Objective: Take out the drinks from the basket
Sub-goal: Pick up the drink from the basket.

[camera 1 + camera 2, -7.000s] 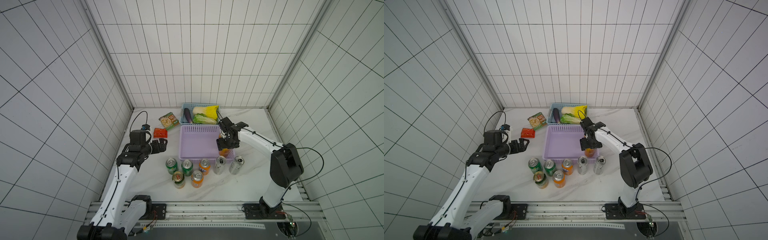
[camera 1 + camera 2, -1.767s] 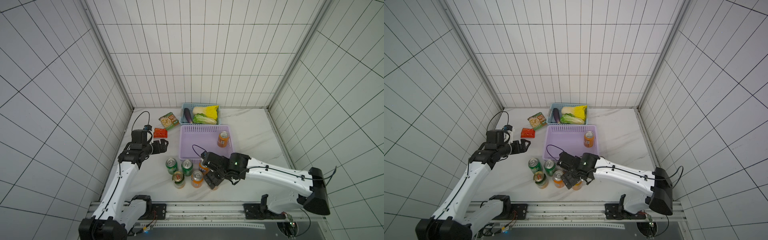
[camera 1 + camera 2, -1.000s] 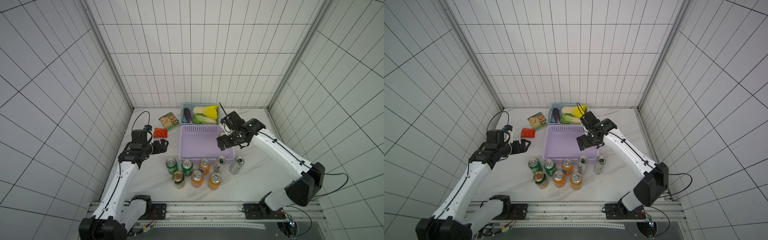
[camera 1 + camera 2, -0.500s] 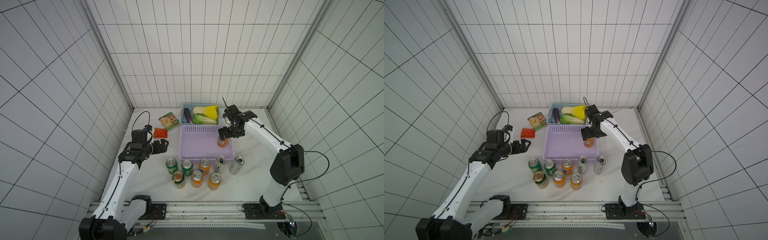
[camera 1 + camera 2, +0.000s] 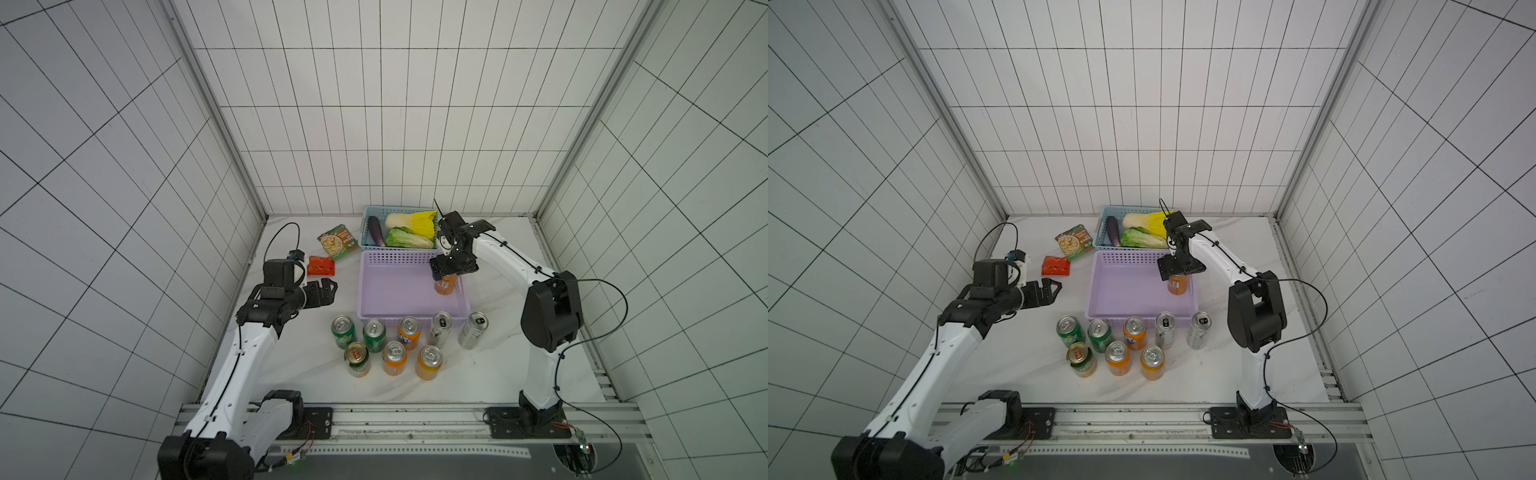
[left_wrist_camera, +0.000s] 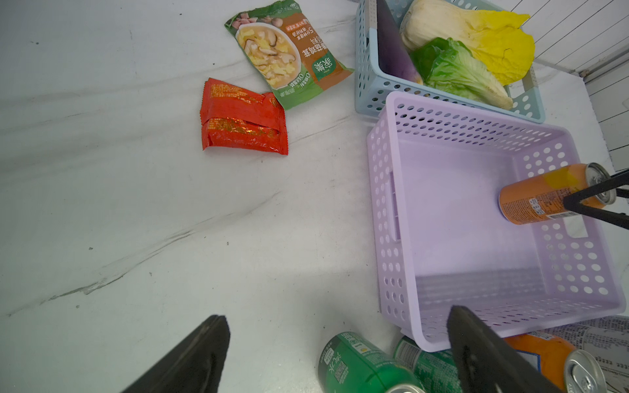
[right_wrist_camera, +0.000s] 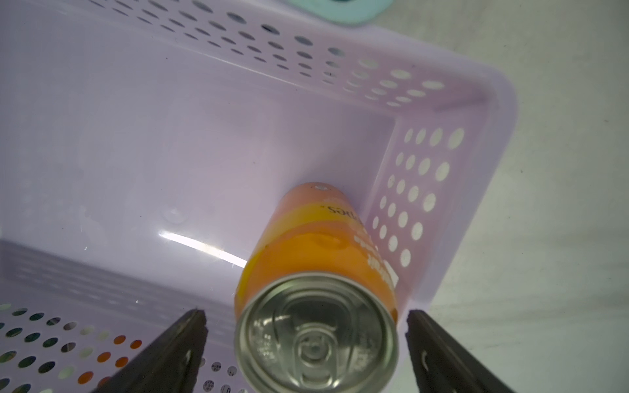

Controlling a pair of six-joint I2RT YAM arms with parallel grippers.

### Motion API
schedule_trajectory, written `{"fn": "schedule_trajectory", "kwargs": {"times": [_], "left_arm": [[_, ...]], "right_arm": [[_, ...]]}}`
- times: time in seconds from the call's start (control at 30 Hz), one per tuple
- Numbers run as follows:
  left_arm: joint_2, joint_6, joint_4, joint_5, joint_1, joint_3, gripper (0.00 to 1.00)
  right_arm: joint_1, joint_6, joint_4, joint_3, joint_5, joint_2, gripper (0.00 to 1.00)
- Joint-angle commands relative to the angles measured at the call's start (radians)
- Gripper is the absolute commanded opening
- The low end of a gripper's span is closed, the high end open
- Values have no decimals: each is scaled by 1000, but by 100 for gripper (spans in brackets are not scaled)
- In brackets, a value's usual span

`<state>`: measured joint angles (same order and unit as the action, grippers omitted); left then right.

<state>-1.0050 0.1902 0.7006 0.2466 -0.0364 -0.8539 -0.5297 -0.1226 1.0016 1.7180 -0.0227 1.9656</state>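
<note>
Right claw (image 7: 306, 313) is open wide. Its two black fingers (image 7: 177, 343) stand one on each side of the top of an orange can (image 7: 316, 245). There is a gap on both sides, so the claw is not gripping the can. The orange can stands up inside the lilac basket (image 5: 395, 291), close to the side wall nearest the right arm.

Eight more cans stand on the white table (image 5: 498, 374), just in front of the basket, on the robot's side. In the row next to the basket there are two green cans (image 5: 343, 331), one orange one (image 5: 409, 332) and two tall silver cans (image 5: 473, 330). In the row nearer the robot there is a dark green can (image 5: 357, 359) with a red and gold top, and then two more orange ones (image 5: 394, 357).

Just behind the lilac basket, by the back wall, sits a small blue basket (image 5: 365, 232). It holds a purple eggplant (image 5: 375, 230) and two leafy cabbages (image 5: 409, 239).

On the left arm's side of the baskets, a green packet (image 5: 338, 248) and a red packet (image 5: 321, 266) lie flat on the table, close together.

Left claw (image 6: 337, 314) is open wide too and holds nothing. It hangs over the table beside the lilac basket, near the red packet.
</note>
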Motion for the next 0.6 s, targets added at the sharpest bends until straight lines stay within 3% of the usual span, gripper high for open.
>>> {"fn": "schedule_trajectory", "kwargs": {"times": [0.0, 0.57], "left_arm": [[-3, -15, -1, 8, 6, -2, 98], [-6, -14, -1, 10, 5, -2, 98]], "right_arm": [[5, 6, 6, 51, -11, 32, 93], [2, -6, 4, 46, 18, 89, 78]]}}
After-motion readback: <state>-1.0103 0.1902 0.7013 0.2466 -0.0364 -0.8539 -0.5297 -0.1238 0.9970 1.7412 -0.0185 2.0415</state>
